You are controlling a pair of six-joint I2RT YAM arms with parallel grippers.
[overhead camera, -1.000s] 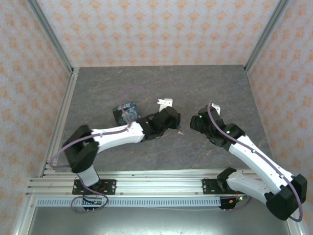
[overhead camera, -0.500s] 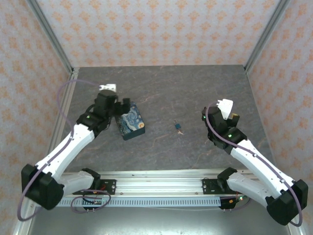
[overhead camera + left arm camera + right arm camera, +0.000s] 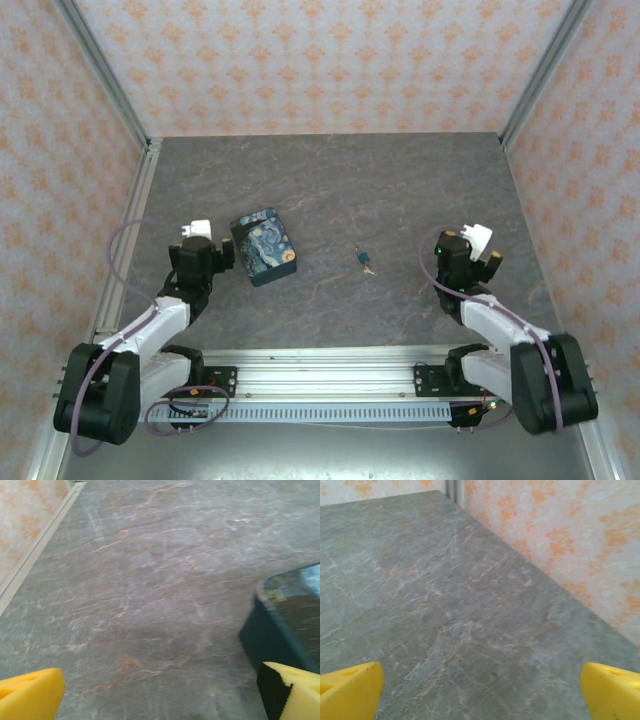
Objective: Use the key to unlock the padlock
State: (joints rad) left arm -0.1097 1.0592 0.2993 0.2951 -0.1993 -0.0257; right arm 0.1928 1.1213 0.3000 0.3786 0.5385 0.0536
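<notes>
Padlock (image 3: 364, 260) lay on the table (image 3: 400, 190) just right of centre in the top view, between the arms and well apart from both. Whether the key sat in it: too small to tell.

Left gripper (image 3: 203, 240) at mid-left, jaws spread, empty, just beside the painted box (image 3: 264, 245). Right gripper (image 3: 478, 245) at mid-right, jaws spread, empty, its wrist camera facing the wall (image 3: 560, 535).

Risks, as judged:
- Padlock was far smaller than the fingers, so a wide pinch could flick it away instead of seating it.
- Box stood between the left gripper and the padlock, so a direct sweep could shove it.
- A clumsy contact might twist or dislodge the key.
</notes>
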